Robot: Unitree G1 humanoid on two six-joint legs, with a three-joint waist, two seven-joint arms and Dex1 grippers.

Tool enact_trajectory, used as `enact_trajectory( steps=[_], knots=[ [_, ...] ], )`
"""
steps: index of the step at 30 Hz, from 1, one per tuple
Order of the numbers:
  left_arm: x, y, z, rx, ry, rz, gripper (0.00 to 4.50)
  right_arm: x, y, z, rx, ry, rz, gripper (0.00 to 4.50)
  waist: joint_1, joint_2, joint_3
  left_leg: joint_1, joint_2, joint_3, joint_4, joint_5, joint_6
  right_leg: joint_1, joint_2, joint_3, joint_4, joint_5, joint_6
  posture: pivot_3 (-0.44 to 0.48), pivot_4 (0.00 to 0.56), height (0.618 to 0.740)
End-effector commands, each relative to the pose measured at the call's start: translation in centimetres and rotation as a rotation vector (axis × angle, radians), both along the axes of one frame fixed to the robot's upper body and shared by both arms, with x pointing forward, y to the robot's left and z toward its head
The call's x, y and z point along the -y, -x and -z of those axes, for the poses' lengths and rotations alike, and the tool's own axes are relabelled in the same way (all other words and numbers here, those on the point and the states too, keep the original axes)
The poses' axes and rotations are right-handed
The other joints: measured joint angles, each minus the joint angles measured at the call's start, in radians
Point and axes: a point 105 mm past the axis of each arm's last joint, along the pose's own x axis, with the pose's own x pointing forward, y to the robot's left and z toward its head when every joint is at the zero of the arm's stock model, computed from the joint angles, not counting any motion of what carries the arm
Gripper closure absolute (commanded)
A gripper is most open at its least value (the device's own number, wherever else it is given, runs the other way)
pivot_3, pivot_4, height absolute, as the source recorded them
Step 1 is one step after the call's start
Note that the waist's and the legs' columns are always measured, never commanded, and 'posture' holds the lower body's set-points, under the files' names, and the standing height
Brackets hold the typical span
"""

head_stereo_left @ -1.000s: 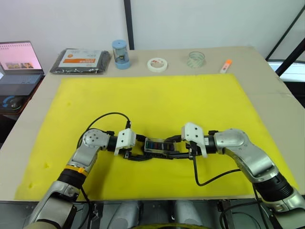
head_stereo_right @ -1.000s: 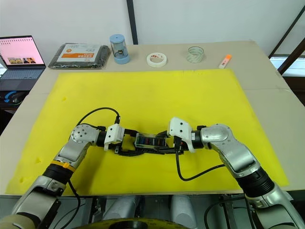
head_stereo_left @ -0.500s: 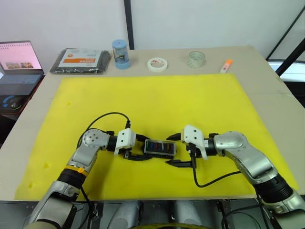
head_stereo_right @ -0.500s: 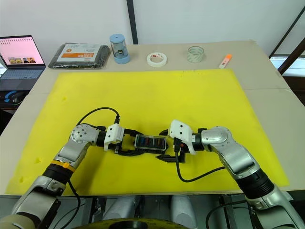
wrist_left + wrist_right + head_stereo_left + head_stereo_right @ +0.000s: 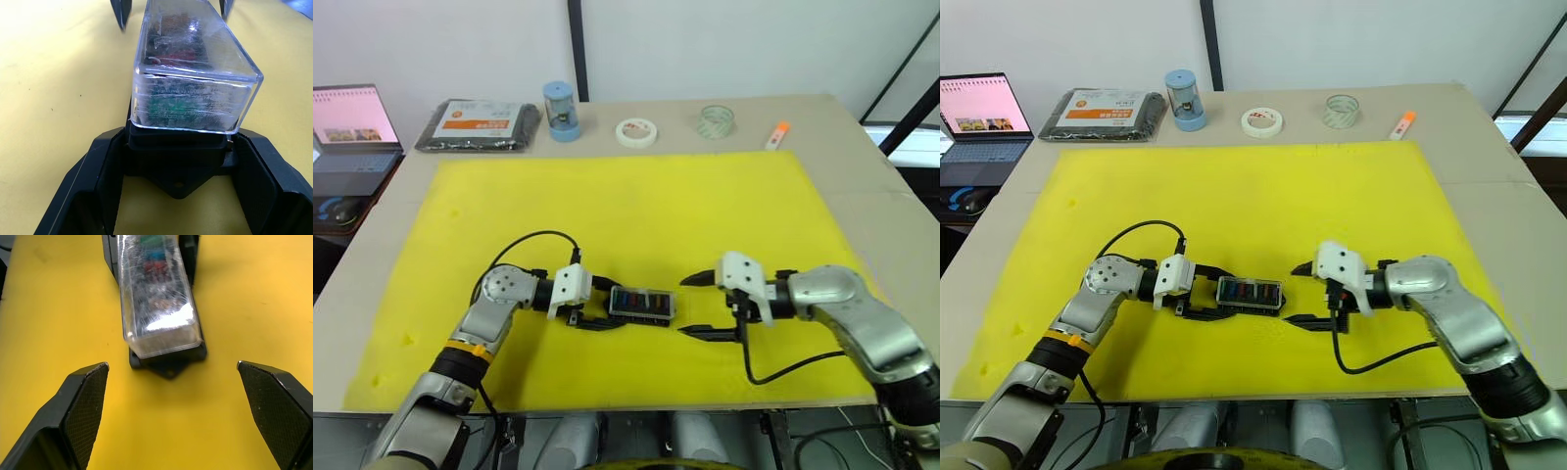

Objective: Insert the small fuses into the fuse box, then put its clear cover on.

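The black fuse box (image 5: 642, 305) lies on the yellow mat (image 5: 636, 211) with the clear cover (image 5: 191, 73) sitting on top of it. The small fuses (image 5: 153, 262) show as coloured shapes through the cover. My left gripper (image 5: 607, 305) is shut on the fuse box's left end, one finger on each side of its black base (image 5: 178, 157). My right gripper (image 5: 686, 307) stands open a short way right of the box, apart from it, with nothing between its fingers (image 5: 84, 404).
Along the table's far edge stand a black packet with an orange label (image 5: 480, 124), a blue cylinder (image 5: 560, 111), a white tape roll (image 5: 635, 132), a clear tape roll (image 5: 716, 120) and an orange marker (image 5: 776, 135). A laptop (image 5: 352, 127) sits far left.
My right gripper has let go of the box's right end, opened wider and drawn back to the right. The left gripper and the covered box have stayed put.
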Motion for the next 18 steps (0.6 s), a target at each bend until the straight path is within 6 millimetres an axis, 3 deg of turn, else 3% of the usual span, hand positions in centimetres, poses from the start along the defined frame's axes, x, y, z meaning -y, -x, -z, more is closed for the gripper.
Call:
enact_trajectory(
  steps=[1,3,7,11,16,18],
  knots=[
    [-0.4,0.0,0.0,0.007,-0.015,-0.01,1.76,-0.1,0.0,-3.1,0.075,-0.046,-0.01,0.05,0.0,0.0,0.0,0.0,0.0,0.0,0.0,0.0,0.0,0.0,0.0,0.0,0.0,0.0,0.0,0.0,0.15,0.74],
    [-0.4,0.0,0.0,0.005,-0.015,-0.007,1.76,-1.2,0.1,-4.9,0.072,-0.128,-0.028,0.05,-0.002,0.0,0.0,0.0,0.0,0.0,0.0,0.0,0.0,0.0,0.0,0.0,0.0,0.0,0.0,0.0,0.15,0.74],
    [-0.3,-0.1,0.0,0.003,-0.017,-0.002,1.76,-4.6,0.4,-7.3,0.06,-0.251,-0.081,1.24,0.0,0.0,0.0,0.0,0.001,0.0,0.0,0.0,0.0,0.0,0.0,0.0,0.0,0.0,0.0,0.0,0.15,0.74],
    [-0.3,-0.2,-0.2,0.005,-0.019,0.001,1.76,-6.7,0.9,-7.0,0.065,-0.24,-0.131,2.58,0.002,-0.001,0.0,-0.001,0.0,-0.002,0.0,0.0,0.0,0.0,-0.001,0.0,-0.001,0.0,0.0,0.0,0.15,0.74],
    [-0.4,-0.2,-0.2,0.007,-0.025,0.002,1.76,-7.1,1.0,-6.2,0.077,-0.198,-0.155,4.22,0.0,-0.001,0.0,-0.001,0.0,-0.001,0.0,0.0,0.0,0.0,-0.001,-0.001,0.0,0.0,0.0,0.0,0.15,0.74],
    [-0.4,-0.2,-0.2,0.006,-0.026,0.003,1.76,-7.3,0.9,-5.8,0.083,-0.186,-0.161,4.48,0.0,-0.001,0.0,-0.001,0.0,-0.001,0.0,0.0,0.0,0.0,-0.001,-0.001,0.0,0.0,0.0,0.0,0.15,0.74]
  ],
)
